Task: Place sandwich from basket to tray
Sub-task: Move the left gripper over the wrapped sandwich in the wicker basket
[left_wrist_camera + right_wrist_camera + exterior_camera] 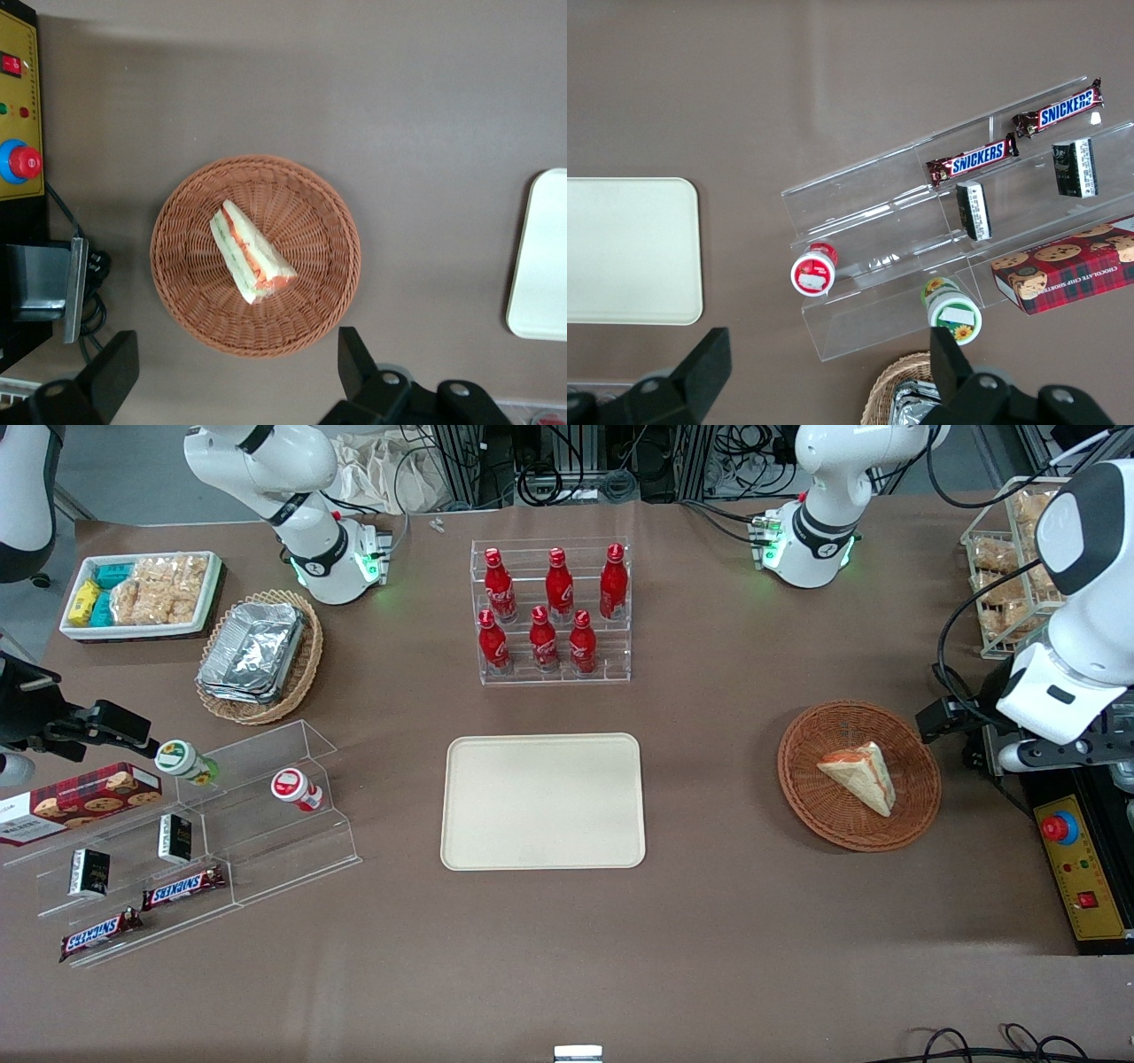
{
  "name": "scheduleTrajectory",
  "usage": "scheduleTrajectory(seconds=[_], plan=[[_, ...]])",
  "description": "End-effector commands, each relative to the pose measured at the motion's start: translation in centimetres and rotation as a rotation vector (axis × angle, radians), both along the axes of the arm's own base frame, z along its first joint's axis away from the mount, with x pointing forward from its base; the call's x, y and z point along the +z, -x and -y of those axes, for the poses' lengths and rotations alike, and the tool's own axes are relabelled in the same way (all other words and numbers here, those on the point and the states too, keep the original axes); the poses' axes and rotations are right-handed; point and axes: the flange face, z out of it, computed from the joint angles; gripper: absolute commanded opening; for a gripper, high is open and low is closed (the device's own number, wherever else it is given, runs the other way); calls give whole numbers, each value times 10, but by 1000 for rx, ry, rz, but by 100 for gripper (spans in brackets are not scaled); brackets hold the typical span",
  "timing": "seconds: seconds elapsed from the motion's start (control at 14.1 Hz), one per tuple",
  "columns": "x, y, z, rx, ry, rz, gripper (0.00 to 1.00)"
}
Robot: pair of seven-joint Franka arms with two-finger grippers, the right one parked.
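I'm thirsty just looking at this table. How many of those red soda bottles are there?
6, all in the clear stepped rack: three on the upper step, three on the lower. None seem hidden. The claw hangs beside the basket, open.

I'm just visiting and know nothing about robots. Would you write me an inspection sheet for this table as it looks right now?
Surface: brown table, flat.
Job's things: sandwich lies in the reddish basket; cream tray holds nothing.
Clutter: red bottles in a clear rack; Snickers bars, cookie box on a clear stand; foil containers in a paler basket.
End effector: left end effector open, above the reddish basket, holding nothing.
Cables: black cable on the working arm.
Surroundings: yellow box with red button.
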Motion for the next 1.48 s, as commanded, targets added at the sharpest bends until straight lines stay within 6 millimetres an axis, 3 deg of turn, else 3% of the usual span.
scheduleTrajectory(seconds=[0.0, 0.14, 0.21, 0.42, 0.99, 1.41], plan=[[-4, -6, 3, -19, 26, -37, 100], [-8, -11, 1, -4, 30, -47, 100], [-19, -13, 2, -3, 21, -67, 100], [-57, -13, -2, 245, 6, -78, 100], [-194, 38, -2, 738, 7, -3, 100], [-237, 51, -7, 848, -11, -58, 100]])
